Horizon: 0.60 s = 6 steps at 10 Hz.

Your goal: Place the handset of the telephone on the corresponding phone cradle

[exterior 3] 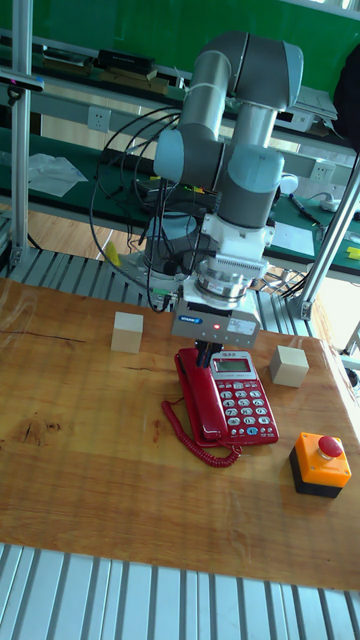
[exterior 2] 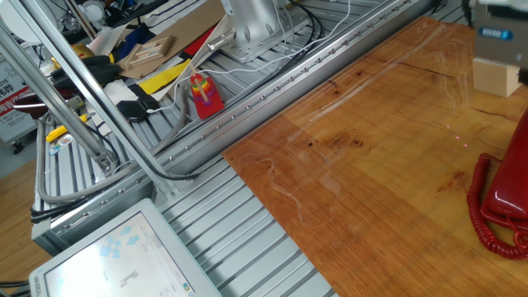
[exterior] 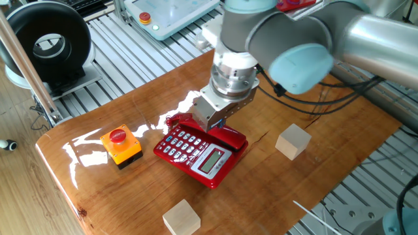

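At the centre of the tall fixed view, the handset [exterior 3: 199,396] lies in the phone cradle [exterior 3: 190,372] along the left of the red telephone [exterior 3: 238,402]. The gripper [exterior 3: 206,349] hangs just above its far end — finger spread hidden (cannot tell). Best to lift straight up, clear of the coiled cord [exterior 3: 195,433].

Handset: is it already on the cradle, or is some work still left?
Looks done: the handset lies flat along the telephone, beside the keypad, covering the cradle. In hand: the gripper sits low over the handset's far end; whether it grips the handset cannot be seen. Left: probably only to let go, if it is holding, and to lift away.
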Tool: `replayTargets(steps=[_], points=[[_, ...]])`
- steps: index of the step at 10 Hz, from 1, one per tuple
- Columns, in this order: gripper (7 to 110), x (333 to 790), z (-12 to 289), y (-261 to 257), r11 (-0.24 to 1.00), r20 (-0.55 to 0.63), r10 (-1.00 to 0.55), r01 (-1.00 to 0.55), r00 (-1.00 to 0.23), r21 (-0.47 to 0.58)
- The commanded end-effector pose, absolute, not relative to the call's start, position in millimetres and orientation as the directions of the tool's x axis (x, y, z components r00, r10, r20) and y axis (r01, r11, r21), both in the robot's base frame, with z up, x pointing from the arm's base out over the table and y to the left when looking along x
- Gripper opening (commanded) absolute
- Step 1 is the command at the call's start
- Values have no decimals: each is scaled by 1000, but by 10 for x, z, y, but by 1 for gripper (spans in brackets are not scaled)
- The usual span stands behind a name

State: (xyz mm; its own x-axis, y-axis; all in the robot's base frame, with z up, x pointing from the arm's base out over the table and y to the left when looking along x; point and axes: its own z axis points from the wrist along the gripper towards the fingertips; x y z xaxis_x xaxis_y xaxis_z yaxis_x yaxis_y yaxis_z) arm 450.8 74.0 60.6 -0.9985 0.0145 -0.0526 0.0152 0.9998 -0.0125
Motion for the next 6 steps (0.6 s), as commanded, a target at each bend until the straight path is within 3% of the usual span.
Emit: replayTargets(steps=[1,4,6], points=[[7,4509,403,740,999,13,26,25,-1000,-41],[7,3860,1030,745,1000,-22,23,24,-999,-20],[7,3717,1092,825,998,-79,53,55,-996,-32]])
